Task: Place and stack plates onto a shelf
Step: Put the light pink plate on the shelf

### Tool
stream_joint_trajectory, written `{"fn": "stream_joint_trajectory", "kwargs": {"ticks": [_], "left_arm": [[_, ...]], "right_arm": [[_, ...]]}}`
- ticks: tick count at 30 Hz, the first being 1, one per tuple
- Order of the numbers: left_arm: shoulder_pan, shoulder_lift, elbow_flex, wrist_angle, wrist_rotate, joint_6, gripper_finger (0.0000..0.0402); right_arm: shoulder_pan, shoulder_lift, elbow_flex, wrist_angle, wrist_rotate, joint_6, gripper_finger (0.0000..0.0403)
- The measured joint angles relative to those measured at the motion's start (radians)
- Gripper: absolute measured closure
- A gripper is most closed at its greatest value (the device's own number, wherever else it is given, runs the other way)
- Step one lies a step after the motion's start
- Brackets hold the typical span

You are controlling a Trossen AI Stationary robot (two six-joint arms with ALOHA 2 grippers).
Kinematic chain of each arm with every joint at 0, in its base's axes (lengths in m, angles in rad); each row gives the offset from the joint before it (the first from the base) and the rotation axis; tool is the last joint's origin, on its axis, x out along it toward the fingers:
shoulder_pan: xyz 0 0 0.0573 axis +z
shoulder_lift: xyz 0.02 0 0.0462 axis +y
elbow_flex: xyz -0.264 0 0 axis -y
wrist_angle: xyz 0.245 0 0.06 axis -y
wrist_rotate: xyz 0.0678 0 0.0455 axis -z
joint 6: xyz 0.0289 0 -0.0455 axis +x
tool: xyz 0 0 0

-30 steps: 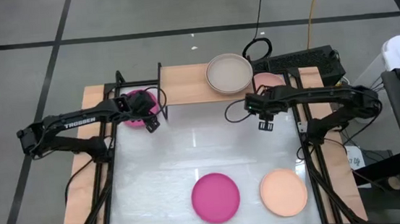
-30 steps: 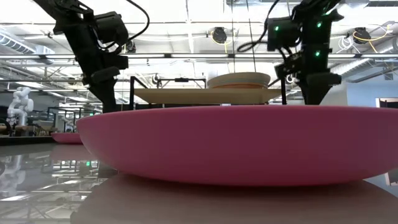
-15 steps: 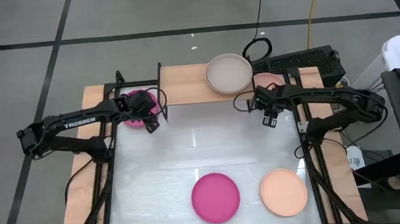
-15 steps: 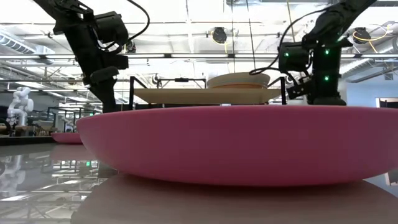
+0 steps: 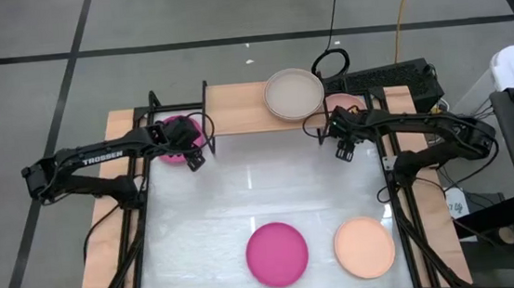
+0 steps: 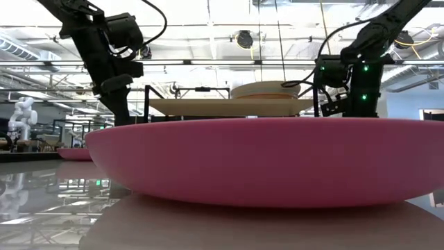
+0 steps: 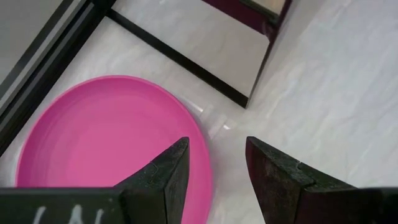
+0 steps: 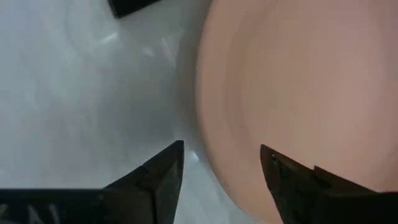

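Observation:
The shelf [image 5: 240, 108] stands at the table's far edge, and a stack of beige plates [image 5: 294, 94] rests on its right end. A magenta plate [image 5: 177, 132] lies flat by the shelf's left end. My left gripper [image 7: 214, 146] hangs open over that plate's rim [image 7: 199, 134]. A pale pink plate [image 8: 298, 93] lies flat by the shelf's right end, with my right gripper [image 8: 221, 149] open and low over its rim. Another magenta plate [image 5: 278, 252] and a peach plate [image 5: 364, 246] lie flat near the table's near edge.
The shelf's black legs [image 7: 186, 59] stand close to my left gripper. Black table frame rails [image 5: 143, 228] run along both sides. A dark box and cables [image 5: 382, 79] sit behind the right far corner. The white middle of the table [image 5: 261, 186] is bare.
My right gripper has moved toward the table's right and far edge and down, ending low over the pale pink plate's rim. It stays open. The plates have not moved.

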State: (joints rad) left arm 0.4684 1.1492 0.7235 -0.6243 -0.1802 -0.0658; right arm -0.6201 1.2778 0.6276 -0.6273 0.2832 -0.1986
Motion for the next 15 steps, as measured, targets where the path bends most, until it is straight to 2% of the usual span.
{"fn": "stream_joint_trajectory", "kwargs": {"ticks": [6, 13, 15], "left_arm": [[0.0, 0.0, 0.0, 0.0, 0.0, 0.001, 0.0238], [0.0, 0.0, 0.0, 0.0, 0.0, 0.001, 0.0238], [0.0, 0.0, 0.0, 0.0, 0.0, 0.001, 0.0238]], "right_arm": [[-0.02, -0.001, -0.044, 0.07, -0.032, -0.006, 0.0253], [-0.02, -0.003, -0.048, 0.049, -0.058, -0.009, 0.0378], [-0.02, -0.006, -0.049, 0.05, -0.045, -0.006, 0.0392]]}}
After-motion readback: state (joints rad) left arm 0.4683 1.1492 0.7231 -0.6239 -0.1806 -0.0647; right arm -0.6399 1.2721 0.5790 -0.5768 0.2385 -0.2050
